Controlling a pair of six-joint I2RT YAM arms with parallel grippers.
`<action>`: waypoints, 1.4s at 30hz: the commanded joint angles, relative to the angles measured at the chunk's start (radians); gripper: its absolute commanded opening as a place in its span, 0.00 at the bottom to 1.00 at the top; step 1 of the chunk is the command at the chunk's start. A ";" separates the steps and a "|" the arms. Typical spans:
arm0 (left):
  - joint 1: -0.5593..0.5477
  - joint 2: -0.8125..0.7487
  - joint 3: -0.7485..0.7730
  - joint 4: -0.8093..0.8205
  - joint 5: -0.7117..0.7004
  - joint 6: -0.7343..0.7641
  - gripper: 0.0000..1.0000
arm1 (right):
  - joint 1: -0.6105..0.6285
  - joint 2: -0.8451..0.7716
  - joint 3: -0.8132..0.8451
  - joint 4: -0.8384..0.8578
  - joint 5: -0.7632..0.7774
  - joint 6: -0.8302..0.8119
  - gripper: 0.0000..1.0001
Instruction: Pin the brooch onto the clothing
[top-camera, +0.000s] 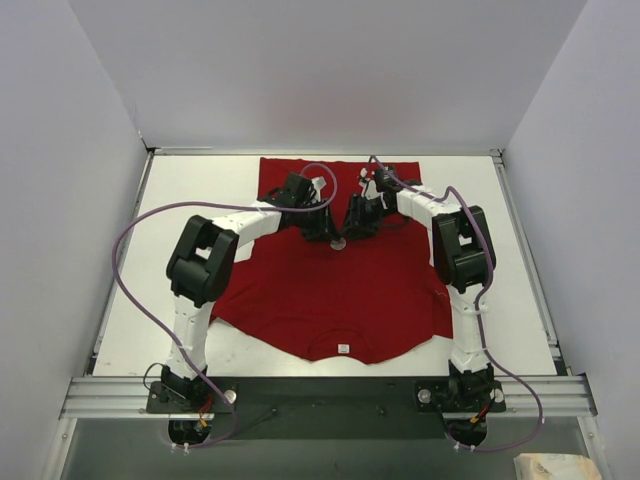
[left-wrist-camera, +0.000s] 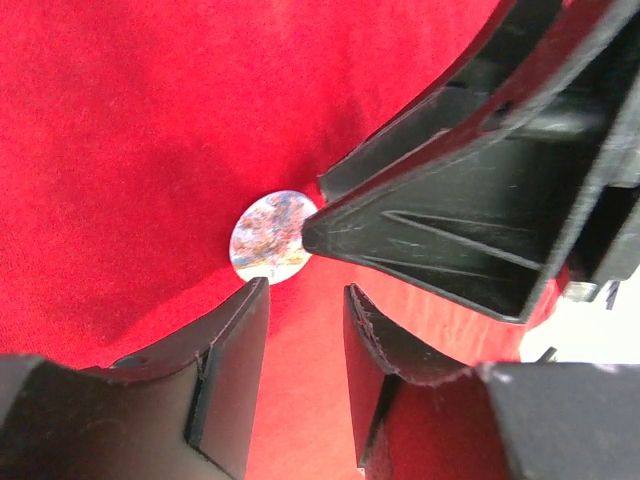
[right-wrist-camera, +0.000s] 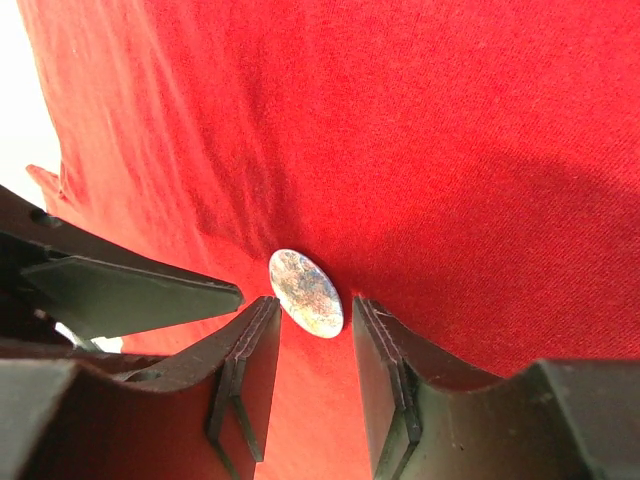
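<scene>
The clothing (top-camera: 330, 290) is a red T-shirt spread flat on the white table, its collar with a small white label (top-camera: 343, 348) toward the arms. The brooch (top-camera: 338, 243) is a small round disc, mottled silver and blue, lying on the shirt's middle. Both grippers meet over it. In the left wrist view, my left gripper (left-wrist-camera: 305, 290) is open just beside the brooch (left-wrist-camera: 270, 237), with only red fabric between its fingers. My right gripper (right-wrist-camera: 312, 312) is open, its fingertips on either side of the near end of the brooch (right-wrist-camera: 306, 293), with a gap on the right side.
White table (top-camera: 200, 180) shows around the shirt, bounded by grey walls. One right finger (left-wrist-camera: 420, 235) touches the brooch's edge in the left wrist view. A left finger (right-wrist-camera: 150, 295) points in from the left in the right wrist view. Purple cables loop over both arms.
</scene>
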 joint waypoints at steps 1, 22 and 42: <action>0.002 0.020 -0.012 0.007 -0.025 0.015 0.43 | 0.007 0.013 0.030 -0.004 -0.022 0.008 0.35; 0.002 0.069 -0.061 0.022 -0.045 0.024 0.32 | 0.015 0.015 0.013 -0.021 -0.012 0.003 0.29; 0.002 0.087 -0.078 0.037 -0.039 0.026 0.25 | 0.016 0.028 -0.010 -0.047 -0.004 0.003 0.39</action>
